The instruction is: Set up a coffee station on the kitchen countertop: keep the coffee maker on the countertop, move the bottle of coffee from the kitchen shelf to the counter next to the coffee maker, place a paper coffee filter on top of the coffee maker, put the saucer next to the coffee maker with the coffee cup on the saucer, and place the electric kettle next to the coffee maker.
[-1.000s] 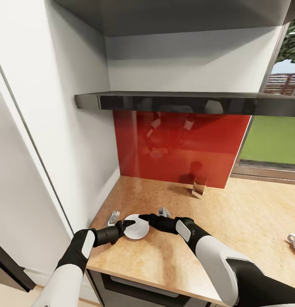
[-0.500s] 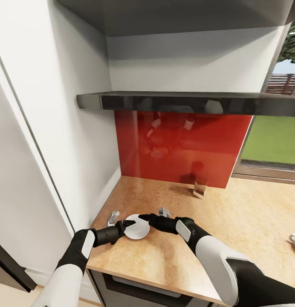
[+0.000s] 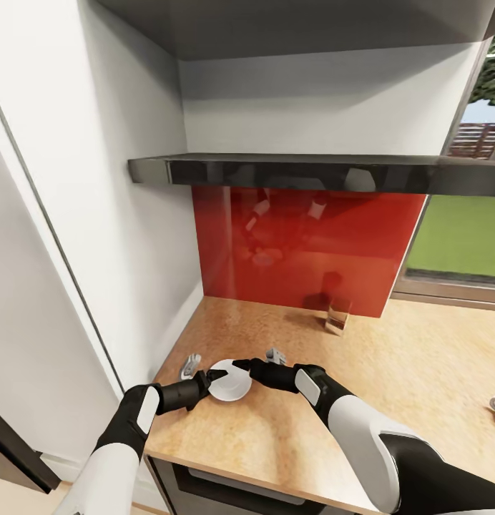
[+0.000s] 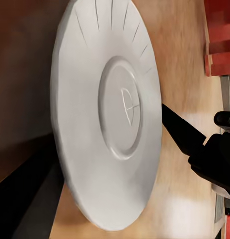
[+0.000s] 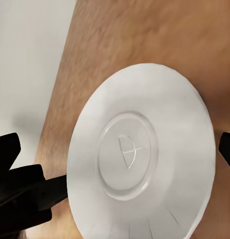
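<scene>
A white saucer (image 3: 228,381) sits between two grippers: left gripper (image 3: 202,383) pinching its nine o'clock rim, right gripper (image 3: 240,368) clamping its one o'clock rim.

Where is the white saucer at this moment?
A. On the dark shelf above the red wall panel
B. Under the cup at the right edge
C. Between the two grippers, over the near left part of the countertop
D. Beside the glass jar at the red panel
C: the saucer sits between the left gripper and the right gripper, over the near left part of the countertop.
</scene>
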Tool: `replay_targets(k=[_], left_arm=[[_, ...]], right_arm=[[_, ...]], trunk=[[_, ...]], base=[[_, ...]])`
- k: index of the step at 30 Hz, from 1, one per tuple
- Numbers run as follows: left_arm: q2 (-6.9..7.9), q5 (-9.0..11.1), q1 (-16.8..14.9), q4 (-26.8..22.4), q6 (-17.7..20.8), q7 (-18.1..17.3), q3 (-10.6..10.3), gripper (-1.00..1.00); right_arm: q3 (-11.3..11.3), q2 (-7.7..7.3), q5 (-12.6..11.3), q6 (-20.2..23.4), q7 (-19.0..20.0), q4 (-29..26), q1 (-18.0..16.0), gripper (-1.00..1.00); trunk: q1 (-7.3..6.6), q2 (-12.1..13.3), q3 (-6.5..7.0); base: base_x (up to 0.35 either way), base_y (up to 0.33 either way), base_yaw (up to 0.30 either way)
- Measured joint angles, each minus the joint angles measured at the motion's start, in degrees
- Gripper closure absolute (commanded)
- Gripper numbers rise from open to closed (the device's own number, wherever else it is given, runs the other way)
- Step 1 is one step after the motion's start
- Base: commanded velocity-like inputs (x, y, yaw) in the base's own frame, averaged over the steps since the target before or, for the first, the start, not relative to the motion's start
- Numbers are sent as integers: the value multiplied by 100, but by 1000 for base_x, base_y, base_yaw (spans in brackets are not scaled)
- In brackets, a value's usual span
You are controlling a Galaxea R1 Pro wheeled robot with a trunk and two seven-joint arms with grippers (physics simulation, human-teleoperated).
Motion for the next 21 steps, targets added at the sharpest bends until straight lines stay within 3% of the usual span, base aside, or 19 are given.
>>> replay_targets(k=[21], left_arm=[[-6, 6, -2, 139, -20, -10, -42, -100]], right_arm=[[-1, 0, -1, 0, 0, 0, 0, -100]], trunk=[[0, 0, 0]], base=[[1, 0, 0]])
